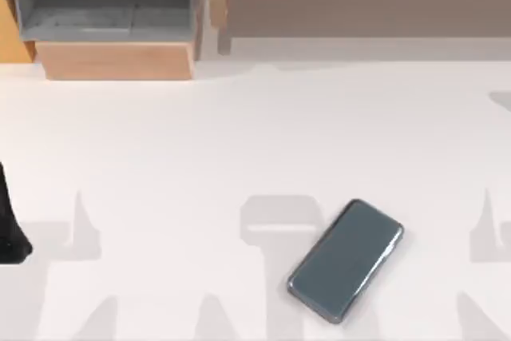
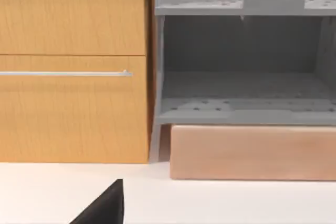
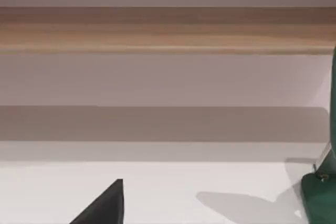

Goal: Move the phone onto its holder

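On table near front, right of centre, phone lies flat, diagonal: stiff, slick, thin — I'd grip across long edges w/ right gripper; finger state can't tell.

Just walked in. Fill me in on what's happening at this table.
Nothing is being handled yet. The phone lies flat and at a slant on the white table, toward its front and right of centre, with no gripper touching it. The left arm sits parked at the table's left edge. A green object stands at the edge of the right wrist view. The phone is not yet on any holder.
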`<state>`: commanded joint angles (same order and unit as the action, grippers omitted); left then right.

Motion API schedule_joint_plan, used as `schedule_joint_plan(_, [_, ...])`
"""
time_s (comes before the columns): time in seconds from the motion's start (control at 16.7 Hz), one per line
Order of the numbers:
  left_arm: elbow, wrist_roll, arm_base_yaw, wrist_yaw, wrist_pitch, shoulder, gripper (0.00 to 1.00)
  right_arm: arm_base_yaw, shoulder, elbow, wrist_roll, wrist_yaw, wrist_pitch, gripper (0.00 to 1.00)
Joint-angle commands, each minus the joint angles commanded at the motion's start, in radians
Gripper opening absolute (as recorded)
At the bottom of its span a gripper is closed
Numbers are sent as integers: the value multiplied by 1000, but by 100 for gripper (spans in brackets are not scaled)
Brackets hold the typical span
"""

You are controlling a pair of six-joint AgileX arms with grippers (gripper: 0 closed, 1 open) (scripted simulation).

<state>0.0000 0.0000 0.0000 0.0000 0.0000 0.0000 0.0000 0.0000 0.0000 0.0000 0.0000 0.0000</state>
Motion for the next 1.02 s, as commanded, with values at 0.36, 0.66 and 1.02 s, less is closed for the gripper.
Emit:
schedule_joint_plan(0.36, [0, 0, 0, 0, 0, 0, 100, 24, 101, 66, 98, 1, -52, 100])
schedule_joint_plan(0.66, [0, 0, 0, 0, 0, 0, 100, 107, 451, 260, 382, 13, -230, 100])
schedule_joint_plan(1.02, [0, 0, 0, 0, 0, 0, 100, 262, 1034, 537, 798, 39, -557, 100])
